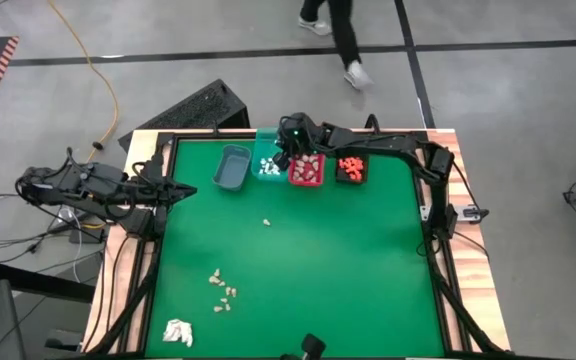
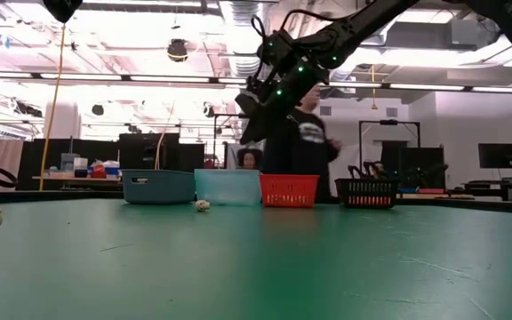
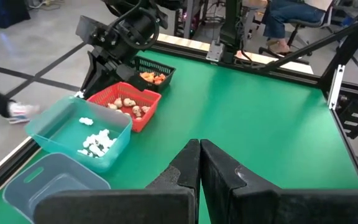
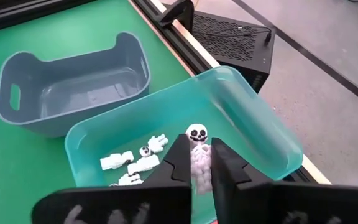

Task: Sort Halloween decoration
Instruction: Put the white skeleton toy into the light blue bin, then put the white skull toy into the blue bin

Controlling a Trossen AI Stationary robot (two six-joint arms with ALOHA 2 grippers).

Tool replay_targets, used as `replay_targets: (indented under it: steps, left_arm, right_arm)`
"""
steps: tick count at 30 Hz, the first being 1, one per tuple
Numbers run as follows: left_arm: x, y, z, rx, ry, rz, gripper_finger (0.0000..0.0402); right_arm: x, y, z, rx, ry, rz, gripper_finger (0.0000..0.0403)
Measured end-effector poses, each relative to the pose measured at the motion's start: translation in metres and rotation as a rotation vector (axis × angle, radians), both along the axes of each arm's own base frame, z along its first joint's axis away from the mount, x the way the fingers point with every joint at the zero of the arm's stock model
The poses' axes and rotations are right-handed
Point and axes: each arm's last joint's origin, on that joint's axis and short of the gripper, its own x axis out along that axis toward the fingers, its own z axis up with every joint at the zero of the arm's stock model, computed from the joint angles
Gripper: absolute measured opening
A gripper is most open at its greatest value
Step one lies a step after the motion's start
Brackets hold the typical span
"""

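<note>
Hovering right gripper (image 4: 199, 163) over teal bin (image 4: 253, 118), fingers barely parted around white skeleton piece (image 4: 197, 138) for dropping with other whites, beige pile (image 1: 223, 291) waiting near table's front, left gripper (image 3: 199, 163) parked clenched

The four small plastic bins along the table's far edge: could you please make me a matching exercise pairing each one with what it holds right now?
Column 1
1. grey plastic bin
2. teal translucent plastic bin
3. red mesh plastic bin
4. black mesh plastic bin

Column 2
A. orange pieces
B. small white skeleton pieces
C. nothing visible inside
D. pale beige pieces

Pairs: 1-C, 2-B, 3-D, 4-A

The right claw hangs over the teal bin with a white skeleton figure between its fingers.
</note>
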Motion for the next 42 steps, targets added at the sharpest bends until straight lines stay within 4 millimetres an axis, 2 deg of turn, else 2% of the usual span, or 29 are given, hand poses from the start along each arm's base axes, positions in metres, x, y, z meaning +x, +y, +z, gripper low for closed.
replay_targets:
  steps: [15, 19, 27, 29, 32, 36, 42]
  left_arm:
    - [0.000, 0.000, 0.000, -0.015, -0.003, 0.005, 0.0000]
    - [0.000, 0.000, 0.000, -0.016, -0.003, 0.005, 0.0000]
    - [0.000, 0.000, 0.000, -0.015, -0.002, 0.005, 0.0000]
    - [0.000, 0.000, 0.000, -0.016, -0.002, 0.004, 0.0000]
    - [0.000, 0.000, -0.001, -0.017, 0.001, -0.002, 0.0000]
    - [0.000, 0.000, -0.001, -0.015, 0.006, -0.001, 0.0000]
    - [0.000, 0.000, -0.001, -0.015, 0.007, -0.001, 0.0000]
  right_arm:
    - [-0.001, 0.000, -0.001, 0.004, 0.017, 0.003, 0.0084]
    - [0.000, 0.001, -0.001, 0.036, -0.002, 0.074, 0.0096]
    - [0.000, 0.002, -0.002, 0.070, -0.011, 0.089, 0.0162]
    - [0.003, 0.007, -0.001, 0.112, -0.044, 0.140, 0.0174]
    - [0.011, 0.022, 0.003, 0.174, -0.115, 0.303, 0.0181]
    - [0.025, 0.065, 0.004, 0.178, -0.104, 0.439, 0.0175]
    - [0.044, 0.128, -0.009, 0.001, -0.007, 0.454, 0.0160]
